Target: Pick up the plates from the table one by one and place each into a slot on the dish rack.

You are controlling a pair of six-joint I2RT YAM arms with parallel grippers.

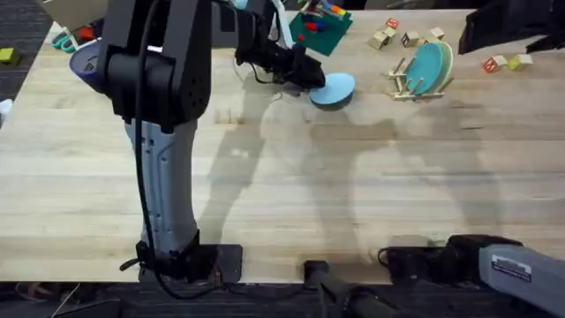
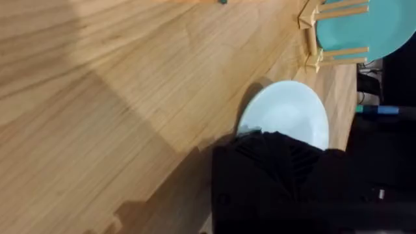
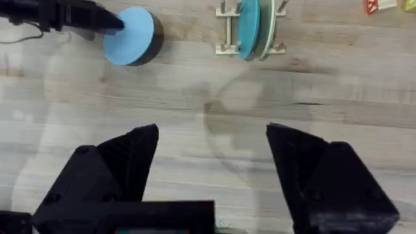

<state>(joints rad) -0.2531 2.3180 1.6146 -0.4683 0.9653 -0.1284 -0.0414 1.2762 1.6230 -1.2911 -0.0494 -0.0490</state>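
The paler light blue plate [image 1: 334, 90] is at the far middle of the table [image 1: 282, 185], a little left of the dish rack [image 1: 415, 81]. My left gripper [image 1: 309, 75] is shut on the plate's far-left rim, and a shadow lies under the plate. The left wrist view has the same plate [image 2: 286, 114] under my black finger, with the rack [image 2: 312, 39] just beyond. The teal-blue plate [image 1: 426, 66] stands upright in a rack slot, a cream plate behind it. My right gripper [image 3: 211, 133] hangs open high over the table, looking down on the rack [image 3: 224, 29] and the teal plate [image 3: 248, 26].
Loose wooden blocks [image 1: 393, 34] lie behind the rack and more blocks [image 1: 508, 62] to its right. A green toy tray [image 1: 322, 26] sits at the far edge behind the left gripper. A purple cup [image 1: 86, 64] stands at the far left.
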